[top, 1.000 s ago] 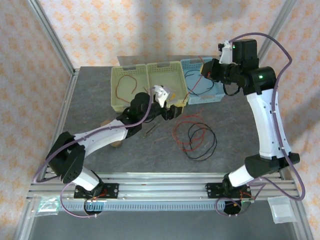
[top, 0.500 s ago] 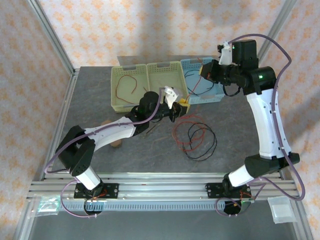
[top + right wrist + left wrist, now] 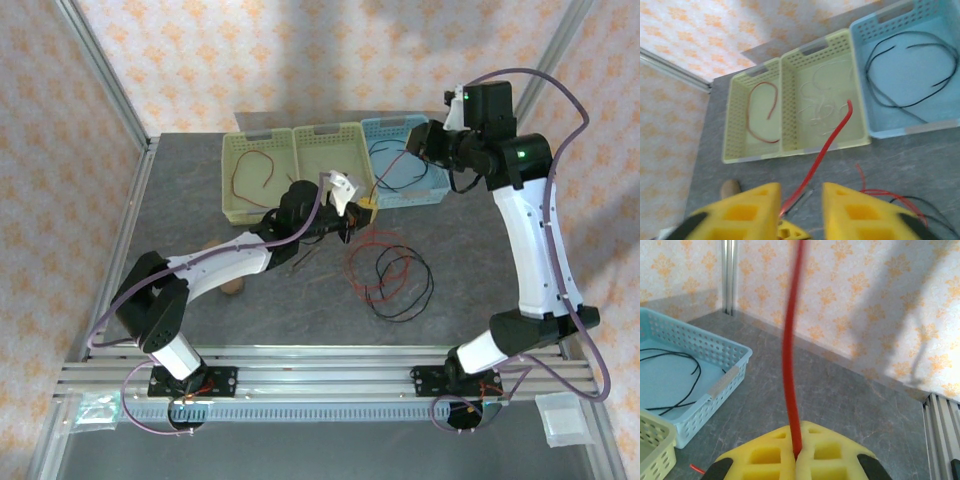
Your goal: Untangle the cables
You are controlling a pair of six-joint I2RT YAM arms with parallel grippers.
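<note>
**A:** Where are you at w/ the cables?

**B:** Your left gripper (image 3: 796,454) is clamped tight on a red cable (image 3: 789,350), which stands straight up from the pads. Your right gripper (image 3: 801,200) is part open, jaws apart, gripping nothing (the red strand just runs past beneath it).

**A:** And the rest?

**B:** The red and black loops (image 3: 392,272) lie tangled on the table (image 3: 180,200), just in front of the baskets.

**A:** Which step, then?

**B:** Prob. drawing this red one free. Next you'd pull slowly, away from the black loops, and watch for snags. Then carry it to the leftmost basket (image 3: 752,158), where another red one lies.
</note>
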